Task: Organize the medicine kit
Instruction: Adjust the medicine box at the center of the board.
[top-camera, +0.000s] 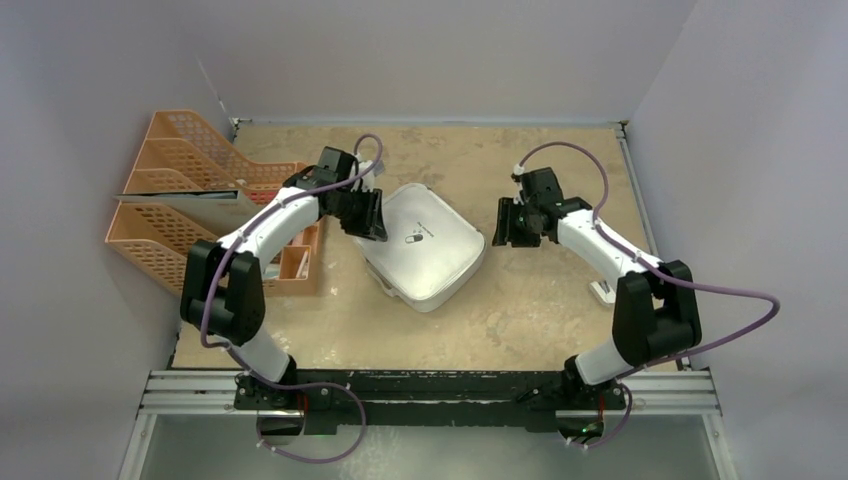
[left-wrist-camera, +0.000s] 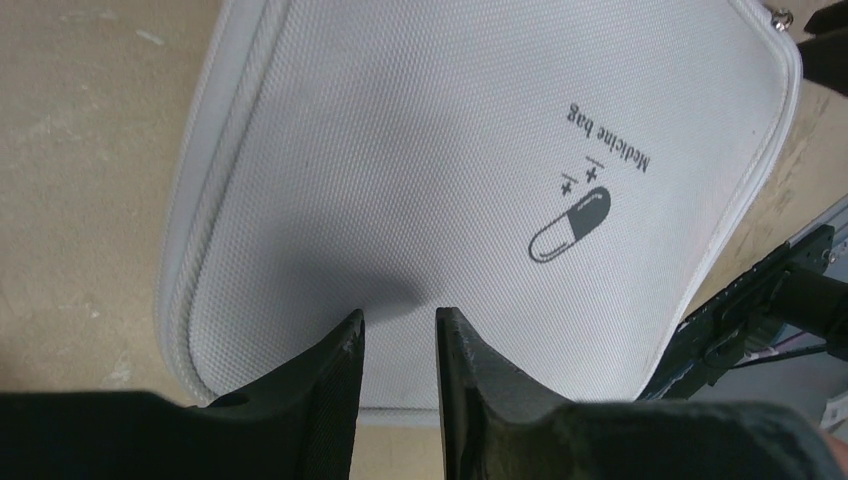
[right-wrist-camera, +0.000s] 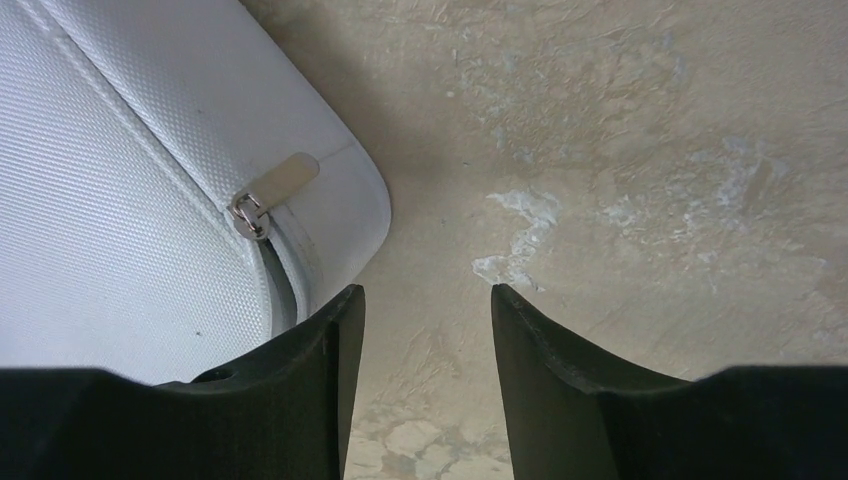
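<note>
The medicine kit (top-camera: 428, 243) lay near the middle of the surface (top-camera: 540, 320), lid up, between my two arms. It was close to square, so it had no marked long axis. In the overhead view it sat turned, with one corner toward the far wall and one toward my bases.

My left end effector (left-wrist-camera: 400, 318) hung over the kit's left edge. Its fingers were a narrow gap apart and clamped on nothing, with the tips pointing across the lid toward the pill logo (left-wrist-camera: 570, 225). Whether the tips touched the lid could not be determined.

My right end effector (right-wrist-camera: 428, 295) stood just beside the kit's right corner, over bare surface, fingers set wider apart and empty. The zip pull (right-wrist-camera: 275, 185) lay on that corner, just to the kit side of my finger gap. The seam next to it appeared slightly parted.

I judged the right arm the nearer to the pull. The next move called for a short shift toward the kit to bring the tab between the fingers, with the left end effector steadying the lid.

Open room: bare surface lay to the right of the kit and on its near side. The orange file trays (top-camera: 190, 190) stood along the left side, close behind my left arm, which limited travel that way.
</note>
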